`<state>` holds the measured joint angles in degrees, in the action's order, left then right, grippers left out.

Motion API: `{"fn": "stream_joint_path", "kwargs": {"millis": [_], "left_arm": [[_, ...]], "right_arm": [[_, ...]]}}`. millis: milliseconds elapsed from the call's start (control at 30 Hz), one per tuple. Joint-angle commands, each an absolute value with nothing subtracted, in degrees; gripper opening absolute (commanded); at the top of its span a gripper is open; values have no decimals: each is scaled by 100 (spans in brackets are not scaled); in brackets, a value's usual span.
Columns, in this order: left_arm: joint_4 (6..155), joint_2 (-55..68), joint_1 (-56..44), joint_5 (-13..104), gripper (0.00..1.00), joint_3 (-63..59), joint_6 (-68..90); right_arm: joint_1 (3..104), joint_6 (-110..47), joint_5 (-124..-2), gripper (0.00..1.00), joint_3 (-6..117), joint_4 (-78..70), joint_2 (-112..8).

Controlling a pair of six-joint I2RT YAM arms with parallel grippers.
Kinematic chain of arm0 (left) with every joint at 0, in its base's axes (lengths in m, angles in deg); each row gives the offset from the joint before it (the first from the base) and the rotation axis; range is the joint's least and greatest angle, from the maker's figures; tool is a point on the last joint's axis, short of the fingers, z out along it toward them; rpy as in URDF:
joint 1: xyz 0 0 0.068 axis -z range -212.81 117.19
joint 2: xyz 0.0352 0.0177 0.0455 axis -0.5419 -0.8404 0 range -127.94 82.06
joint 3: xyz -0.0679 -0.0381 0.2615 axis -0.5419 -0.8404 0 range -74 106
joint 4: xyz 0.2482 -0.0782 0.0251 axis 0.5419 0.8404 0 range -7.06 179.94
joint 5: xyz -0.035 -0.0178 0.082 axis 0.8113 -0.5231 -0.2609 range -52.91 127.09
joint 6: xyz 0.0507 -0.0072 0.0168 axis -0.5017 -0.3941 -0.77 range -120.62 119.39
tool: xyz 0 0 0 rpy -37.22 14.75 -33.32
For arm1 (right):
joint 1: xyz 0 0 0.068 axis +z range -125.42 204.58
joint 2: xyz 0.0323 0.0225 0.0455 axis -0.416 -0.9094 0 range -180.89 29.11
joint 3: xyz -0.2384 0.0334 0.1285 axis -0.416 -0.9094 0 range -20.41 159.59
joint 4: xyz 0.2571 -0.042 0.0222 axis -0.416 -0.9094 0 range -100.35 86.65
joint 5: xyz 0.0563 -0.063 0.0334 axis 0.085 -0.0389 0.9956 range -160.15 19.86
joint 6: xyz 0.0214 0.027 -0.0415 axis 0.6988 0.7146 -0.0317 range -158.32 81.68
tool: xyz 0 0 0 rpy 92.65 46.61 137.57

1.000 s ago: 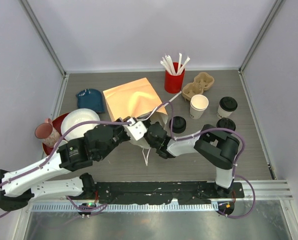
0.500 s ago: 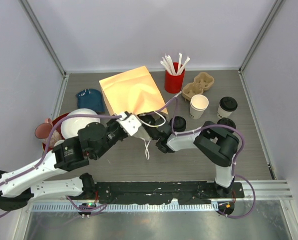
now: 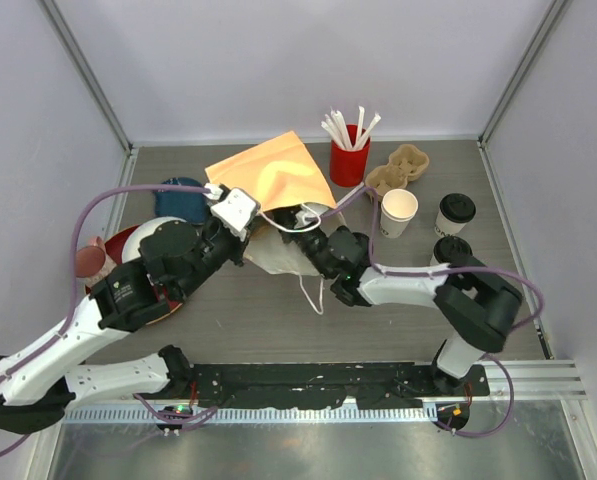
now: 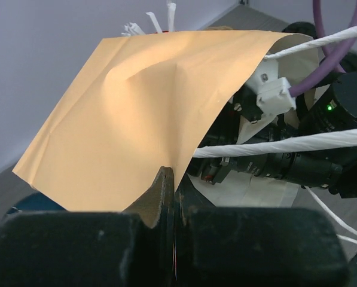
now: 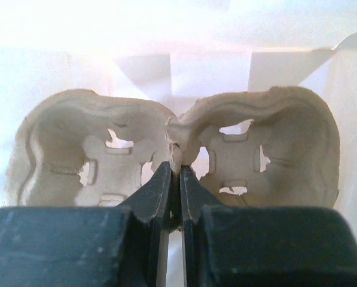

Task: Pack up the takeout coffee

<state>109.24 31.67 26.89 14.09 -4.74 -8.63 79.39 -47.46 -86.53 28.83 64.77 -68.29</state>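
White paper takeout cups (image 3: 455, 222) stand upright, black-lidded.

Left arm (image 3: 128, 300) reaches forward-right, right arm (image 3: 410, 289) leftward, wrists close; left gripper (image 4: 173, 174) and right gripper (image 5: 174, 168) are clamped tight.

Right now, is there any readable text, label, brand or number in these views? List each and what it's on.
No text is legible in any view.
On the orange-tan paper bag: nothing printed on the faces shown.
On the beige moulded-pulp cup carrier: no lettering visible.
On the far white paper cup with a black sip lid: any print on its side is too small to tell.
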Motion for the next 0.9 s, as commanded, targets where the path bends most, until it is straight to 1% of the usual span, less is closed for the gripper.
{"fn": "stream_joint_path", "kwargs": {"millis": [0,67,100,167,200,267,300,367,400,467,533,600,700,867], "left_arm": [[11343,3153,2485,1819,0,-52,734],[11745,3038,2274,2003,0,26,1105],[11878,2986,2195,2100,0,62,1264],[12220,2810,1914,2406,0,193,1739],[12310,2757,1730,2522,0,246,1879],[12503,2600,1554,2820,0,334,2284],[12556,2564,1405,3117,0,335,2424],[12679,2476,1246,3435,0,274,2802],[12732,2441,1054,3680,0,229,2934],[12855,2397,789,4208,0,20,3302],[12908,2370,359,4709,0,-244,3453],[12891,2361,139,4808,0,-377,3367],[12812,2291,33,4676,0,-623,3165],[12750,2150,-47,4869,0,-966,3182]], "right_arm": [[7986,-4430,-8729,1,2670,4376,-5633],[7995,-4254,-8624,1,2766,3528,-5291],[8021,-4245,-8571,1,2793,2845,-5193],[8188,-4349,-8457,1,2898,2252,-5035],[8250,-4515,-8421,1,2986,1571,-4921],[8373,-4509,-8220,1,3353,812,-4832],[8373,-4439,-8105,1,3478,182,-4753],[8382,-4236,-7956,1,3802,-298,-4700],[8382,-4184,-7859,1,3900,-848,-4682],[8391,-4017,-7753,1,4163,-1429,-4691],[8391,-3859,-7586,1,4304,-1731,-4726],[8426,-3849,-7507,1,4542,-2108,-4805],[8452,-3691,-7507,1,4823,-2356,-5112],[8444,-3603,-7348,1,5192,-2330,-5700]]}}
